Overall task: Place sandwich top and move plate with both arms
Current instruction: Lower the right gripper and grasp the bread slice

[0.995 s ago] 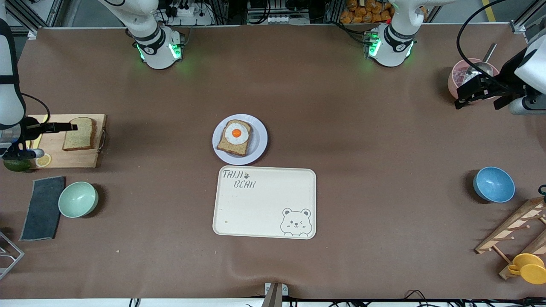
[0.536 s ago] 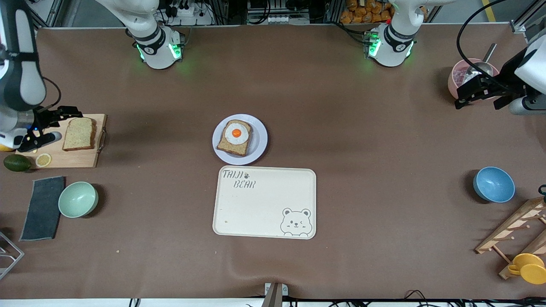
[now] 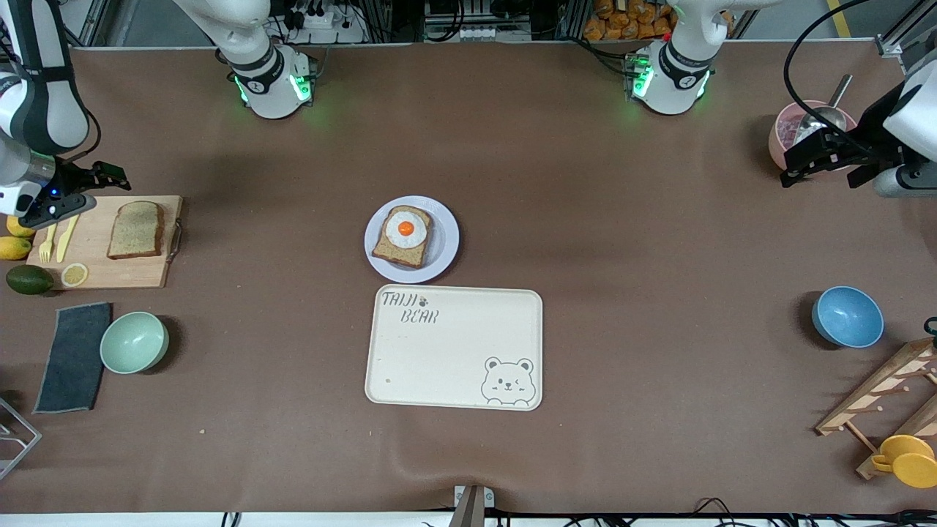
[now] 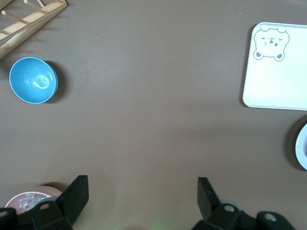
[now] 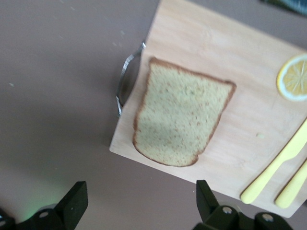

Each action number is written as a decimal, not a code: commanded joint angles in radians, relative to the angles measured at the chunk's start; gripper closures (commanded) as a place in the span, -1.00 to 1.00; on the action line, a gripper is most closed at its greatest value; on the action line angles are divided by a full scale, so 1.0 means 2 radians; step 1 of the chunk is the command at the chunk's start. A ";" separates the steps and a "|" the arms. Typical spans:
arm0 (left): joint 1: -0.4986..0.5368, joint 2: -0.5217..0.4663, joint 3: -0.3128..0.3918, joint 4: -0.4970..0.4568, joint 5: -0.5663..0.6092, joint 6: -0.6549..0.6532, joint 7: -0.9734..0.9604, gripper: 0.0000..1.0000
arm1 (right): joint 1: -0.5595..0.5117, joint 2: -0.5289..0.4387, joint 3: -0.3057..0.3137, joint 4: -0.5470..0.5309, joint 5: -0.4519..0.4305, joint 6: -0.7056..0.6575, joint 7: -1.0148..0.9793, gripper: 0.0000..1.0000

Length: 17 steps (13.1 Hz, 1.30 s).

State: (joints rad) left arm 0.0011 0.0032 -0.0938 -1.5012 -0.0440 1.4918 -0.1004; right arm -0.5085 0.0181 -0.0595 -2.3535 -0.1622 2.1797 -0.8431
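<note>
On the cutting board (image 3: 102,245) the sandwich top (image 3: 136,229) lies flat; both hands gape empty.

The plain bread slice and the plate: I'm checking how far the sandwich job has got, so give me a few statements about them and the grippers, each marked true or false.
1. The plain bread slice lies on the wooden cutting board. True.
2. The plate sits on the bear tray. False: it stands on the table beside the tray, farther from the front camera.
3. The bread on the plate carries a fried egg. True.
4. The right gripper holds the plain bread slice. False: it is open and empty, at the board's edge.
5. The left gripper hovers over the plate. False: it waits, open, by the pink bowl at the left arm's end of the table.
</note>
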 commanded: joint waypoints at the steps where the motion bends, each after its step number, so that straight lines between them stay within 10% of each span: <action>1: 0.005 -0.007 -0.001 -0.003 -0.010 -0.003 0.007 -1.00 | -0.025 0.015 0.007 -0.004 -0.011 0.029 -0.013 -1.00; 8: 0.005 -0.007 -0.001 -0.003 -0.011 -0.004 0.007 -1.00 | -0.062 0.186 0.007 0.156 0.051 0.090 0.003 -1.00; 17: 0.005 -0.007 -0.001 -0.003 -0.011 -0.003 0.007 -1.00 | -0.060 0.204 0.008 0.157 0.073 0.022 0.077 -1.00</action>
State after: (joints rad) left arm 0.0013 0.0031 -0.0938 -1.5014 -0.0452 1.4918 -0.1005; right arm -0.6200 0.4114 -0.0506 -2.0519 -0.0235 2.2616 -0.7013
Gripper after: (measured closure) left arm 0.000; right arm 0.000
